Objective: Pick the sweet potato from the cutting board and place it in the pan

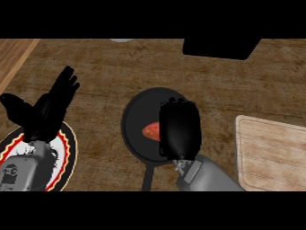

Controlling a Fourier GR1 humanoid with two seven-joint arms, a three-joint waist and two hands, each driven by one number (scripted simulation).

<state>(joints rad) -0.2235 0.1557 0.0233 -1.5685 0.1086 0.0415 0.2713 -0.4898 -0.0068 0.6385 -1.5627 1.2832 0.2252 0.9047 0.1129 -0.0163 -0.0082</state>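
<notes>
- The sweet potato point(150, 130) shows as a small orange-red lump with a rounded edge. Only its left part is visible, the rest being hidden under the right hand point(179, 130).
- It is inside the outline of the black pan point(134, 120), at the centre of the frame. Whether it rests on the pan's bottom cannot be told.
- The right hand hangs over the pan with its back to the view. Whether it grips the sweet potato or is open above it cannot be told.
- The left hand point(44, 114) rests open at the left of the frame, fingers straight and spread, pointing up, holding nothing.
- The pan is round and dark, and its handle point(146, 176) runs toward the lower edge.
- The counter point(102, 76) is mottled brown, with a lighter wooden strip point(3, 67) at the upper left.
- The pale wooden cutting board point(281, 157) lies at the right, apart from the pan.
- The plate point(69, 148), with a red and yellow rim, sits at the lower left under the left forearm.
- A black object point(221, 47) is at the top edge.
- Count: one sweet potato, one pan, one cutting board, one plate, two hands.
</notes>
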